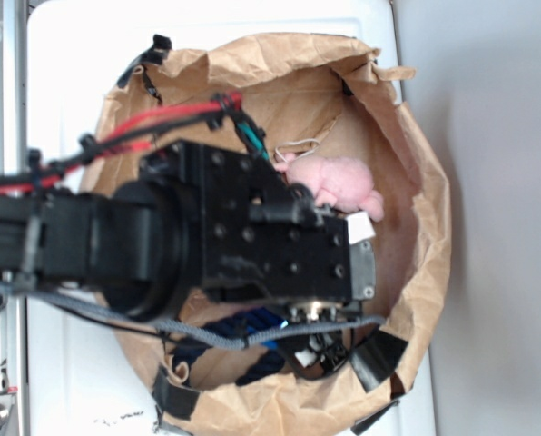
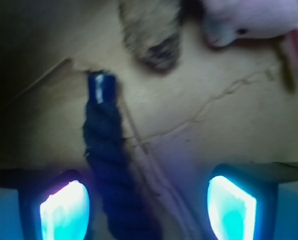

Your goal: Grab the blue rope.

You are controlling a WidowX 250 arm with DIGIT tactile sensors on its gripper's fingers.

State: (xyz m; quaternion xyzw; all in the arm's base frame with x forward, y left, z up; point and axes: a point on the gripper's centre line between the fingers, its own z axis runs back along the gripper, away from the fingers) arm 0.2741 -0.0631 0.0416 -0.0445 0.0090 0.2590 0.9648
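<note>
The blue rope (image 2: 106, 155) is a thick dark navy twisted length lying on the brown paper floor, its blunt shiny end (image 2: 101, 87) pointing away from me. My gripper (image 2: 148, 207) is open, with the rope running between its glowing pads (image 2: 64, 210), close to the left one and far from the right one. In the exterior view the gripper (image 1: 320, 345) reaches down into the bag. Only a small blue stretch of the rope (image 1: 243, 325) shows below the arm.
A crumpled brown paper bag (image 1: 429, 209) with black tape patches walls in the workspace. A pink plush toy (image 1: 339, 182) lies at the far side, also seen as the plush toy (image 2: 254, 17) in the wrist view. A thin grey braided cable (image 1: 252, 338) hangs under the arm.
</note>
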